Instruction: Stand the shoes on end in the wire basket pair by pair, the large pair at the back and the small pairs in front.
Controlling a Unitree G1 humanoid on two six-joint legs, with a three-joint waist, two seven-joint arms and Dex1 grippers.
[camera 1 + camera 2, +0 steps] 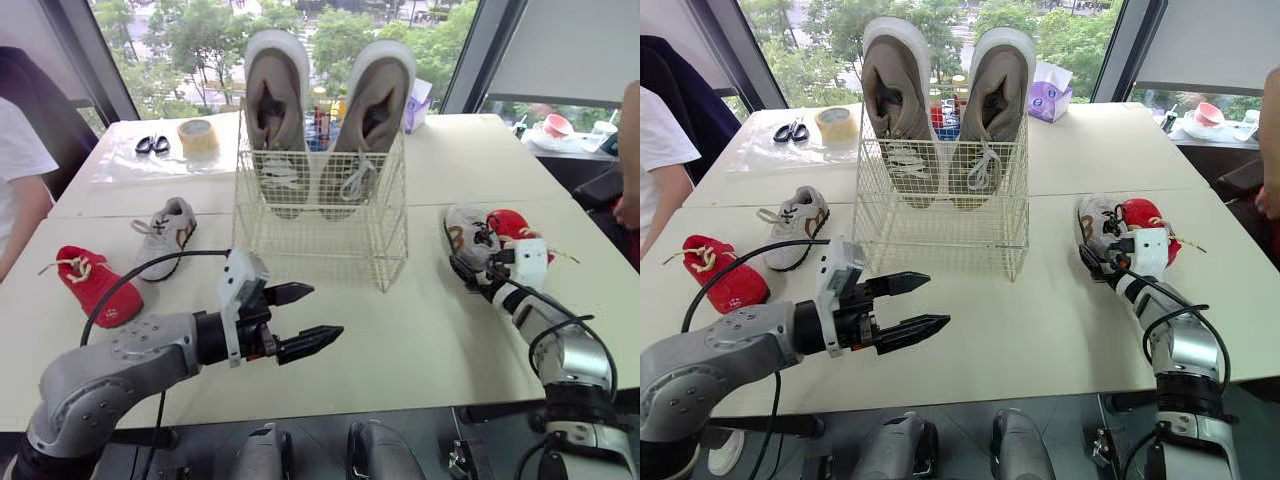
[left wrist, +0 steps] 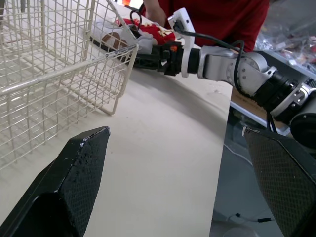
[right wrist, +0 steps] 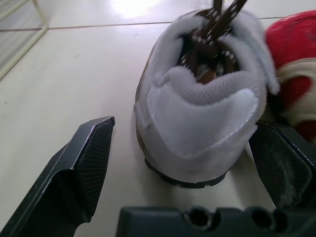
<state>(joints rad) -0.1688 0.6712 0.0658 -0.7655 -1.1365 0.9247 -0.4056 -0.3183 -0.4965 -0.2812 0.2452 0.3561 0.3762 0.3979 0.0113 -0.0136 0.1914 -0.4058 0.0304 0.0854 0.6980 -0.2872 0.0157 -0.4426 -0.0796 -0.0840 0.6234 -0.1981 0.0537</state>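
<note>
Our left gripper hovers before the basket, jaws released. Our right gripper, jaws likewise released, flanks the grey shoe on the desk.

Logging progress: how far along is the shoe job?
Done: large grey pair stands on end at the back of the white wire basket. In hand: open right gripper straddles one small grey shoe's heel. Left: that shoe, its grey mate and both red shoes lie on the cream table.

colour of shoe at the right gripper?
Grey shoe, brown laces; best in right wrist view.
</note>
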